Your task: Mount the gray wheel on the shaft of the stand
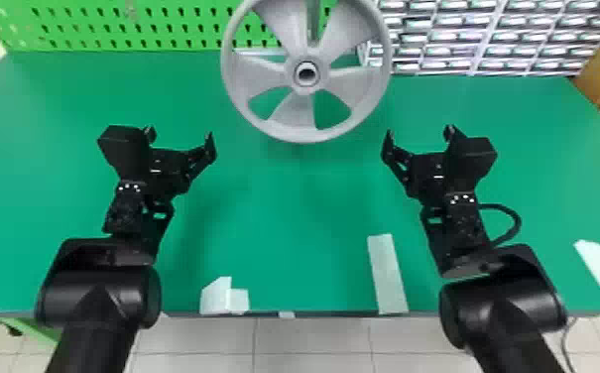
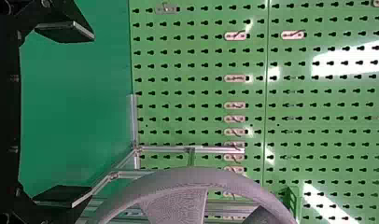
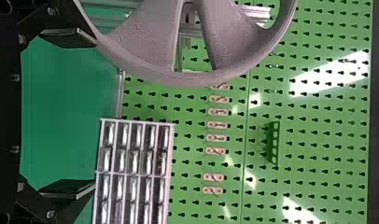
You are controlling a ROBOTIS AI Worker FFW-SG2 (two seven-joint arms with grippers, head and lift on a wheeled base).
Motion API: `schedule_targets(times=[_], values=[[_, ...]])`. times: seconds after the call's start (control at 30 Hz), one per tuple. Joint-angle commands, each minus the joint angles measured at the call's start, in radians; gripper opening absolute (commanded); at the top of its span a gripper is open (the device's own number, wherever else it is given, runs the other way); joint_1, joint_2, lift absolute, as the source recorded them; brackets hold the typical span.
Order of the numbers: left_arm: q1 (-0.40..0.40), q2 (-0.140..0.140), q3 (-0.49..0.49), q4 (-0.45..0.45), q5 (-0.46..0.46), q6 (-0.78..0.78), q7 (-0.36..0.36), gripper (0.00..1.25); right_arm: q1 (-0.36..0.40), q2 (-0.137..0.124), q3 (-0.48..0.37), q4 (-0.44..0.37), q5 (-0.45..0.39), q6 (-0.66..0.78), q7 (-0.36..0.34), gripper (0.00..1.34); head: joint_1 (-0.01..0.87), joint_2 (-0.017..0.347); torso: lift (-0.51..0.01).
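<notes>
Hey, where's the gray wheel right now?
In the head view, the gray wheel is at the top middle, beyond and between the left gripper and right gripper, with the green pegboard behind it.

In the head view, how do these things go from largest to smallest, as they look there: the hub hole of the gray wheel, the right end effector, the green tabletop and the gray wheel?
1. Green tabletop
2. Gray wheel
3. Right end effector
4. Hub hole
</notes>
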Motion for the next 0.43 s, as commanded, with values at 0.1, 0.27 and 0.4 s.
schedule_targets(times=[0.1, 0.27, 0.4], values=[[0.0, 0.0, 0.0, 0.0, 0.0, 0.0, 0.0, 1.12, 0.0, 0.0, 0.0, 0.0, 0.0, 0.0, 0.0, 1.11, 0.865, 0.052, -0.101], [0.0, 0.0, -0.002, 0.0, 0.0, 0.0, 0.0, 1.12, 0.0, 0.0, 0.002, 0.0, 0.0, 0.0, 0.0, 1.12, 0.865, 0.052, -0.101], [-0.002, 0.0, -0.002, 0.0, 0.0, 0.0, 0.001, 1.12, -0.002, 0.0, 0.0, 0.0, 0.0, 0.0, 0.0, 1.12, 0.865, 0.052, -0.101]])
